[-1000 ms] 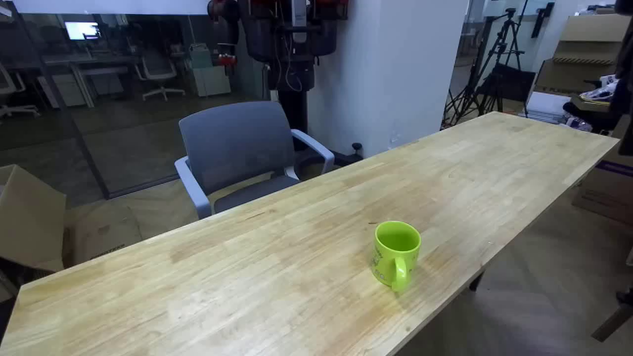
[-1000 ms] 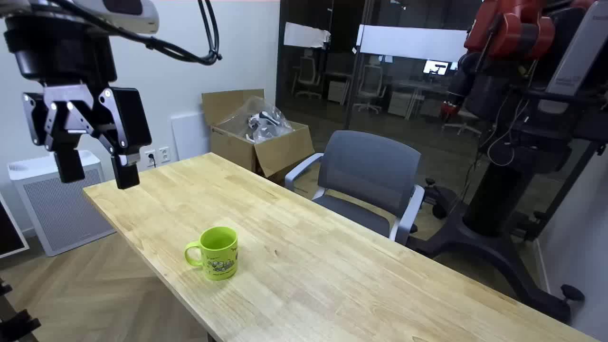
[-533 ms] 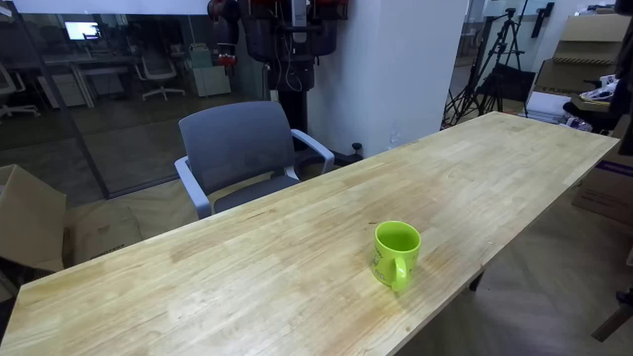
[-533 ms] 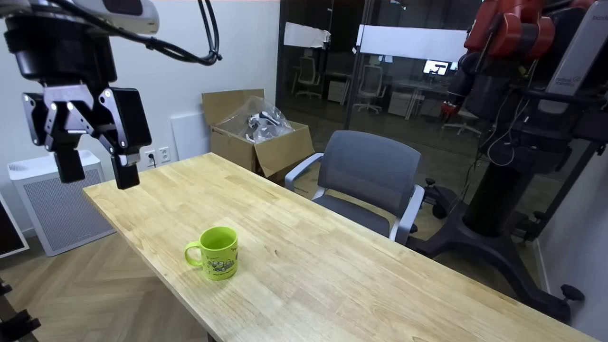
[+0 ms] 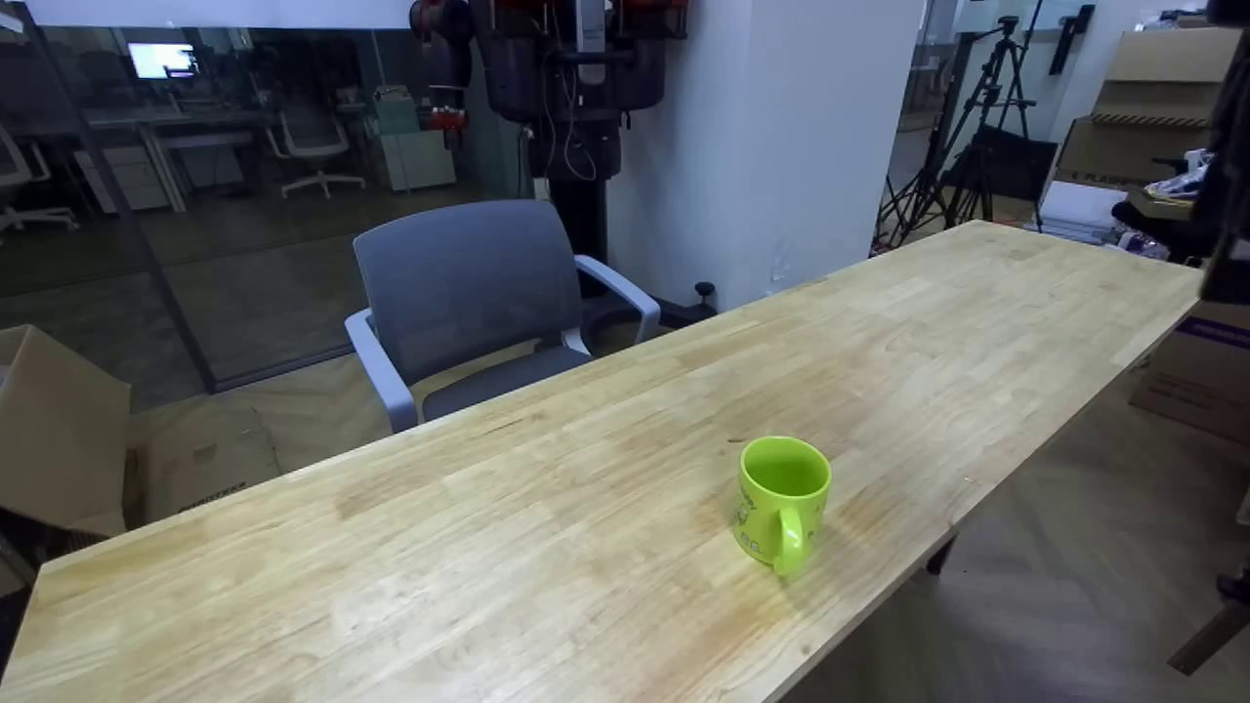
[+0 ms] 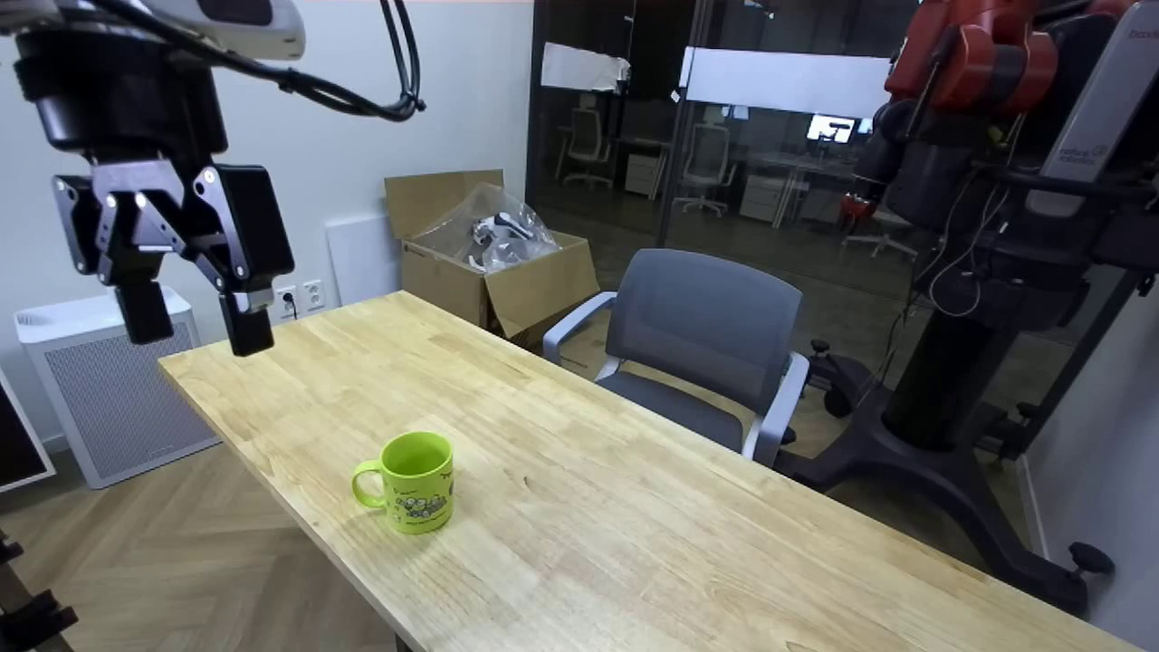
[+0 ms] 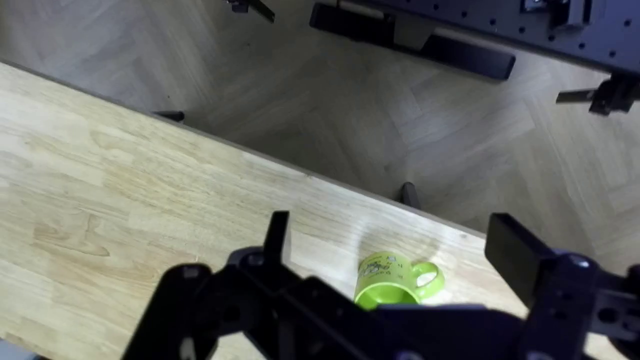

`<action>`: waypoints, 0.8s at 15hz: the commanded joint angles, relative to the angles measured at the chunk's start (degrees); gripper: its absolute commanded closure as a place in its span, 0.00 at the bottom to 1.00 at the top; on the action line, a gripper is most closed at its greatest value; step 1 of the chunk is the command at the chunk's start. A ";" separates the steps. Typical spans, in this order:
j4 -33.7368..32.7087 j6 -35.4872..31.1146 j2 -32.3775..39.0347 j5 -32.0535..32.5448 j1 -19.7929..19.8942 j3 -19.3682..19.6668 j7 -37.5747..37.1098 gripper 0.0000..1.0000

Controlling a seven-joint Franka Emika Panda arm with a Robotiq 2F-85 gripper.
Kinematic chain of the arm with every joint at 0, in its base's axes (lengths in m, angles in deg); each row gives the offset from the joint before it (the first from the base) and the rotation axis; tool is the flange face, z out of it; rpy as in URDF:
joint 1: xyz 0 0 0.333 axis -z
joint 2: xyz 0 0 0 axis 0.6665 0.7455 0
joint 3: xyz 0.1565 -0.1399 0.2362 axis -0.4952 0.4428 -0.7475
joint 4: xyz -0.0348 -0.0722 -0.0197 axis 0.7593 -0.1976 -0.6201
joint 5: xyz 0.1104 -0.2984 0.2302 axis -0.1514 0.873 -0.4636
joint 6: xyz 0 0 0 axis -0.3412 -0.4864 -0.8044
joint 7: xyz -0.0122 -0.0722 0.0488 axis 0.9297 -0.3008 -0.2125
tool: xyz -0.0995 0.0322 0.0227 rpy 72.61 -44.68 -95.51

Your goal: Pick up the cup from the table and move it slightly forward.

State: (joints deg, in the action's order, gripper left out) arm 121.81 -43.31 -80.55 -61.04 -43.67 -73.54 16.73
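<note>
The lime-green cup (image 5: 781, 503) stands upright on the light wooden table (image 5: 586, 547), near one long edge. It also shows in an exterior view (image 6: 418, 484), with its handle towards that edge and dark printed figures on its side. My gripper (image 6: 197, 328) is open and empty, above the table level and apart from the cup. In the wrist view the open fingers (image 7: 387, 225) frame the cup (image 7: 385, 272), which lies well below them; its lower part there is hidden by the gripper body. In an exterior view only a dark blurred part of the arm or gripper shows at the right edge.
A grey chair (image 6: 706, 335) stands at the table's far long side. An open cardboard box (image 6: 489, 263) is beyond the table's end, near a white air purifier (image 6: 118, 371). A red and black robot (image 6: 978, 181) stands behind the chair.
My gripper has shifted very slightly to the right in an exterior view, and the dark part at the right edge of an exterior view reaches further in. The cup has not moved.
</note>
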 commanded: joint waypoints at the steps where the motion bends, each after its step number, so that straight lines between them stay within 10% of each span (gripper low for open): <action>1: 1.43 -8.49 -1.43 -1.00 0.65 1.04 -5.34 0.00; 7: -0.62 -33.20 8.61 -2.85 2.10 8.90 1.93 0.00; 12: -6.65 -34.05 22.30 -7.92 -1.85 14.45 14.97 0.00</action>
State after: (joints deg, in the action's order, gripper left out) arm 120.82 -78.19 -67.48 -66.78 -43.02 -60.79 26.94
